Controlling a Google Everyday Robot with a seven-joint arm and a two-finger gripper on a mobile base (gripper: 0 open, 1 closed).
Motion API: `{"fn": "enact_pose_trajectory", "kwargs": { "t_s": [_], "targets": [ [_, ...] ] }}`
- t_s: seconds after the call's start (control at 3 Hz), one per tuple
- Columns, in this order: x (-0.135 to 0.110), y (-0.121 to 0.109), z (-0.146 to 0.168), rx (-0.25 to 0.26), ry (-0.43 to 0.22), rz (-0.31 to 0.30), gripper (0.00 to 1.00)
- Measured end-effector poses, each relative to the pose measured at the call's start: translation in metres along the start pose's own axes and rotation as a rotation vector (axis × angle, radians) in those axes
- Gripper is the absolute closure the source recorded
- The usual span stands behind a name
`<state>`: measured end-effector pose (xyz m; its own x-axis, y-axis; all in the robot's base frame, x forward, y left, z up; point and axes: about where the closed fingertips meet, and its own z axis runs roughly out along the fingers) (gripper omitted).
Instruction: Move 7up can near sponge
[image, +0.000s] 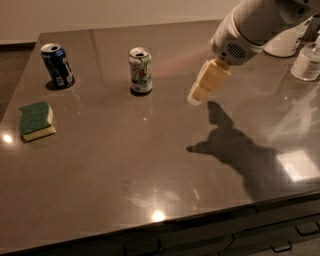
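The 7up can (141, 70) stands upright at the back middle of the dark table, white with green and red markings and a silver top. The sponge (36, 120), green on top with a yellow base, lies near the left edge, well apart from the can. My gripper (196, 97) hangs above the table to the right of the can, its cream fingers (209, 80) pointing down and left toward it. It holds nothing and does not touch the can.
A dark blue can (57, 65) stands at the back left, behind the sponge. A clear bottle (307, 61) and a white object (286, 44) stand at the back right. The table's front edge (165, 225) has drawers below it.
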<state>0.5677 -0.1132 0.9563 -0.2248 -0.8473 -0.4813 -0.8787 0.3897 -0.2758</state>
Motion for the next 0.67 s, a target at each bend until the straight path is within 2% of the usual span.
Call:
{"fn": "enact_pose_trajectory", "kwargs": {
  "t_s": [0.67],
  "targets": [
    [-0.044,-0.022,0.048,-0.009,-0.044,0.103,0.0]
  ]
}}
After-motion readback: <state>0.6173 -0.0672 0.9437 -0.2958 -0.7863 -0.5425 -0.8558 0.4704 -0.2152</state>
